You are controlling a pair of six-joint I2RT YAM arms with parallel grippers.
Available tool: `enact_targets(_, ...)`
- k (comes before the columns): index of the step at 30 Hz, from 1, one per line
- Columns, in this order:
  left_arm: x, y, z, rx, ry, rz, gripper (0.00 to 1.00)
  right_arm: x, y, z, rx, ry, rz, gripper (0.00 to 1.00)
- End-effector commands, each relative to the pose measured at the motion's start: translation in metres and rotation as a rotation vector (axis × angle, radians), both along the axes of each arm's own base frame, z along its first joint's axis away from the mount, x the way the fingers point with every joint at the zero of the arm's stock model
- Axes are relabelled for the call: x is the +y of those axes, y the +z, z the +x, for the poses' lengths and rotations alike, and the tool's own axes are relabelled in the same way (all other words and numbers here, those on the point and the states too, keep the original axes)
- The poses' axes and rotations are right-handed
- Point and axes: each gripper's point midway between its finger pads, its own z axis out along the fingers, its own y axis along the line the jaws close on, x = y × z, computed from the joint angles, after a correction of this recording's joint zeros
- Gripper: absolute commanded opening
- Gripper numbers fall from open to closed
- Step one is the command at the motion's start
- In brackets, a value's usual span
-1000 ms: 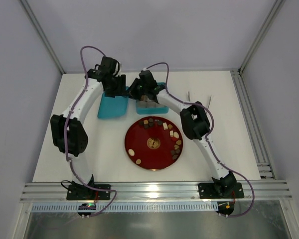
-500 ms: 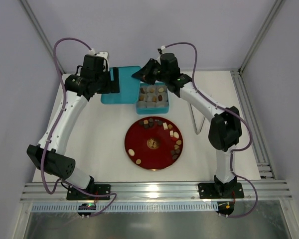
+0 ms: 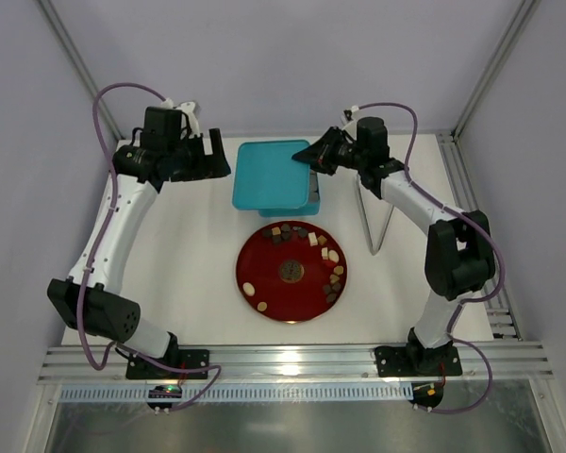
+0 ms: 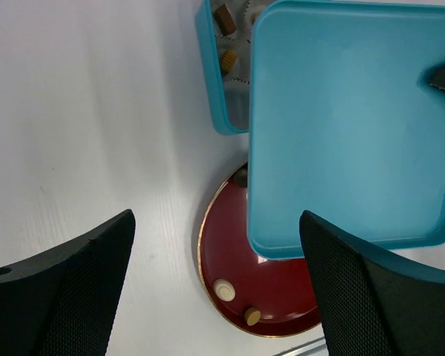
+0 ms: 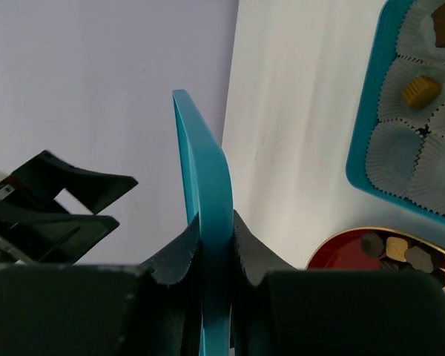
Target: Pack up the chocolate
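Several pieces of chocolate [image 3: 323, 253] lie along the rim of a red plate [image 3: 278, 288]; two pale ones [image 4: 224, 289] show in the left wrist view. More chocolate [image 5: 420, 90] sits in paper cups in the teal box [image 5: 365, 126]. My right gripper [image 3: 311, 159] is shut on the edge of the teal lid [image 3: 269, 175], which hangs above the box [image 4: 210, 81] and hides most of it. The lid edge [image 5: 208, 170] is clamped between the right fingers. My left gripper [image 3: 217, 160] is open and empty, left of the lid and apart from it.
Metal tongs [image 3: 377, 212] lie on the white table right of the plate. The table's back edge and the enclosure wall are close behind both grippers. The left gripper [image 5: 59, 200] shows beyond the lid in the right wrist view.
The left gripper opened, let go of the lid and drew back to the left. The right gripper, shut on the lid, carried it right and over the box.
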Motion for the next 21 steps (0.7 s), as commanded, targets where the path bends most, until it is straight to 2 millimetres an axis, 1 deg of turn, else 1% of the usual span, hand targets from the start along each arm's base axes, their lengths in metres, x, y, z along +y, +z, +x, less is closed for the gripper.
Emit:
enact_targets(1, -0.015, 0.024, -0.004, -0.049, -0.078, -0.178, 0.90, -0.008, 0.074, -0.026, -0.175, 0.093, 0.142, 0.04)
enact_targets(2, -0.018, 0.025, -0.003, -0.044, -0.093, -0.204, 0.90, -0.009, 0.072, -0.029, -0.176, 0.103, 0.149, 0.04)
enact_targets(3, -0.025, 0.027, -0.006, -0.031, -0.126, -0.250, 0.90, -0.010, 0.074, -0.032, -0.164, 0.106, 0.165, 0.04)
enact_targets(5, -0.029, 0.027, -0.002, -0.033, -0.145, -0.294, 0.90, -0.011, 0.074, -0.038, -0.169, 0.123, 0.185, 0.04)
enact_targets(6, -0.035, 0.029, -0.003, -0.029, -0.170, -0.340, 0.90, -0.011, 0.075, -0.040, -0.164, 0.127, 0.194, 0.04)
enact_targets(13, -0.053, 0.029, -0.002, -0.013, -0.234, -0.460, 0.91, -0.012, 0.074, -0.050, -0.149, 0.142, 0.250, 0.04)
enact_targets(17, -0.057, 0.030, -0.003, -0.014, -0.252, -0.491, 0.91, -0.012, 0.071, -0.051, -0.139, 0.146, 0.262, 0.04)
enact_targets(21, -0.056, 0.025, -0.004, -0.005, -0.250, -0.484, 0.91, -0.012, 0.071, -0.052, -0.129, 0.151, 0.286, 0.04)
